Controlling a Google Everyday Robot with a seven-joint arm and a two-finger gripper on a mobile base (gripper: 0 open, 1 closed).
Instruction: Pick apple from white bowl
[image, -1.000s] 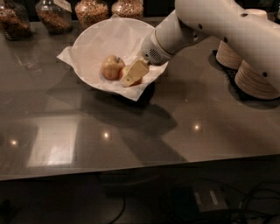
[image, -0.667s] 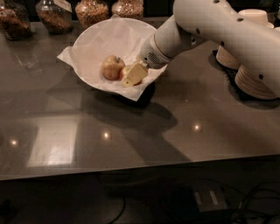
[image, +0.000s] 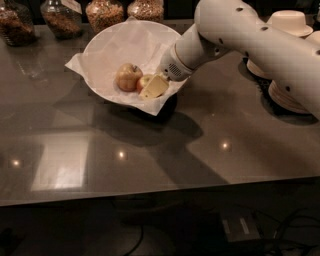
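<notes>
Apple (image: 144, 81) newly visible beside claw (image: 154, 88) in white bowl (image: 102, 42), claw's grip cannot be told

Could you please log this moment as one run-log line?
gripper: in white bowl, at apple | apple: lying in bowl | paler apple: beside it

Dim scene | small glare spots on bench (image: 250, 130) | gripper (image: 154, 88) inside bright white bowl (image: 107, 47) | arm (image: 250, 40) shadows bench.
</notes>
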